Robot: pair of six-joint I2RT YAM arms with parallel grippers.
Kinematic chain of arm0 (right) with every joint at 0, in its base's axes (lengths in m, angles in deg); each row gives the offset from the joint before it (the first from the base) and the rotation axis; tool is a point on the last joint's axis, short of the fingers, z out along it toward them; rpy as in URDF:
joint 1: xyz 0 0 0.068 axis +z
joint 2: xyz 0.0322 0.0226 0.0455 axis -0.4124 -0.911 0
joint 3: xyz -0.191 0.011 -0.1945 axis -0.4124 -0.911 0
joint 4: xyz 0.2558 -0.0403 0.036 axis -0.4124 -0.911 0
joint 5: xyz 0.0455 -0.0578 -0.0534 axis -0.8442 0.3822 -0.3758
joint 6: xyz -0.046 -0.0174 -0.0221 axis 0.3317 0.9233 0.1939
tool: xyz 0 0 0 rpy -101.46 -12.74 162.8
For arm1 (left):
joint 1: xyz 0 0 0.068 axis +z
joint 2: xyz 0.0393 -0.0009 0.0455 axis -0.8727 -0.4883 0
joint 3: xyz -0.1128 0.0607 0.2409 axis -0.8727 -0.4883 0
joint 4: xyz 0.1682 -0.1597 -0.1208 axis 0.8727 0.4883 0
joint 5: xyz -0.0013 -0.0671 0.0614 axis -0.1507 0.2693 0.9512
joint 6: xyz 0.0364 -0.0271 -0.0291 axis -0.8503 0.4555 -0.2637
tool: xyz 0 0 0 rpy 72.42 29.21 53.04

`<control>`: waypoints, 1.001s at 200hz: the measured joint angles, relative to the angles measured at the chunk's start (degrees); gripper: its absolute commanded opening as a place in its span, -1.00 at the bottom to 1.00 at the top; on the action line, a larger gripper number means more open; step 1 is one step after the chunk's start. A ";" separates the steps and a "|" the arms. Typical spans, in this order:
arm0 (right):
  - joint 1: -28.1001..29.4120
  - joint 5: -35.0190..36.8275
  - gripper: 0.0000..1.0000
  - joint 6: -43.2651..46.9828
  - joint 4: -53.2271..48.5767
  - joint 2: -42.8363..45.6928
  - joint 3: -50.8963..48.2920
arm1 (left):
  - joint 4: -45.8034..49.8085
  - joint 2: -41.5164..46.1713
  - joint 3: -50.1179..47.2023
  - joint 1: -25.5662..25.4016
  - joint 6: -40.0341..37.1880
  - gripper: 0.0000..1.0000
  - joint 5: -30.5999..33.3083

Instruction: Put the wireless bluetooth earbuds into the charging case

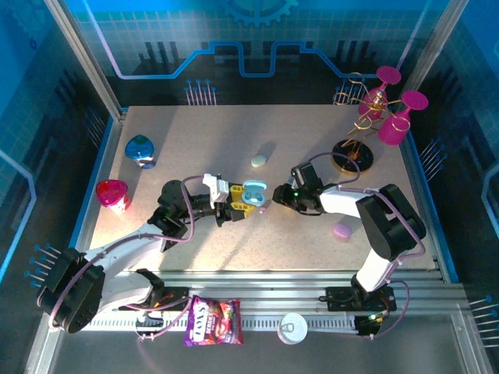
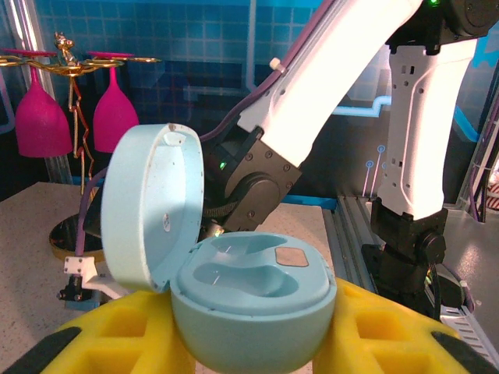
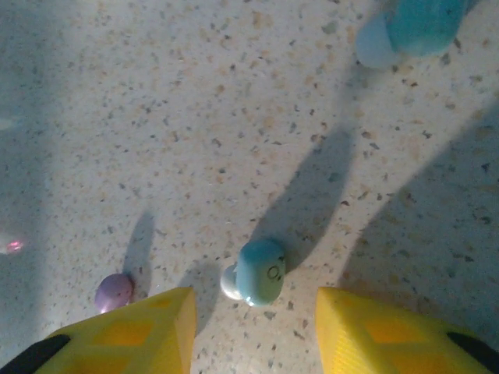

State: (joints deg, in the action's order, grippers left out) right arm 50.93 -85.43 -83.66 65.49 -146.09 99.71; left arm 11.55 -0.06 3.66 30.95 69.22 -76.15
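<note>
A light blue earbud (image 3: 260,273) lies on the speckled worktop (image 3: 234,117), near its middle, between the two yellow fingers (image 3: 140,331) of the right claw (image 3: 251,308). From my remote station I see that claw's jaws standing apart, one on each side of the bud and touching it nowhere. A purple earbud (image 3: 115,291) sits just beyond one finger, outside the gap. Close by, just to the left, the left claw (image 1: 238,206) is clamped on the light blue charging case (image 2: 253,312). The case's lid (image 2: 148,206) is swung up, and its two moulded wells face the wrist camera. Further out, a whitish case (image 1: 259,160) rests nearer the far edge. A purple case (image 1: 341,231) lies toward the right edge beside the right arm. A gold stand (image 1: 352,152) hung with magenta glasses (image 1: 394,128) occupies the far right corner. A blue container (image 1: 140,149) and a pink one (image 1: 113,195) sit along the left edge.
</note>
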 measured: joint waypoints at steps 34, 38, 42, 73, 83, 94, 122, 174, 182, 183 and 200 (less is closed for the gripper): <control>-0.11 -0.59 -0.27 -1.70 1.55 -1.40 1.07 | 0.02 -0.04 0.00 0.00 0.00 -0.38 0.00; -0.11 -0.63 -0.28 -1.84 1.73 -1.62 1.14 | 0.02 -0.04 0.00 0.00 0.02 -0.38 0.00; -0.11 -0.63 -0.28 -1.90 1.73 -1.73 1.20 | 0.02 -0.04 0.00 0.00 0.00 -0.38 0.00; -0.11 -0.70 -0.28 -2.03 1.86 -1.88 1.29 | 0.02 -0.04 0.00 0.00 0.00 -0.38 0.00; -0.13 -0.90 -0.28 -2.03 1.92 -1.90 1.31 | 0.02 -0.04 0.00 0.00 0.00 -0.38 0.00; -0.26 -1.29 -0.28 -2.03 2.08 -2.12 1.40 | 0.02 -0.04 0.00 0.00 0.02 -0.38 0.00; -0.52 -2.38 -0.34 -2.10 2.54 -2.36 1.53 | 0.02 -0.04 0.00 0.00 0.00 -0.37 0.00; -0.37 -4.13 -0.42 -2.25 5.53 -3.04 1.73 | 0.00 -0.04 0.00 0.00 0.00 -0.37 0.00; -0.39 -4.35 -0.41 -2.32 5.90 -3.06 1.73 | 0.02 -0.04 0.00 0.00 0.00 -0.37 0.00; -0.39 -4.37 -0.41 -2.36 5.90 -3.06 1.73 | 0.00 -0.04 0.00 0.00 0.00 -0.37 0.00; -0.39 -4.94 -0.41 -2.51 6.43 -3.13 1.73 | 0.02 -0.04 -0.02 0.00 0.00 -0.36 0.00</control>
State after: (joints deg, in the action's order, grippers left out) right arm 50.53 -90.37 -86.17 71.91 -149.22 101.44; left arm 11.57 -0.11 3.64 30.95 69.22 -76.15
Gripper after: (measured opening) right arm 0.294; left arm 0.360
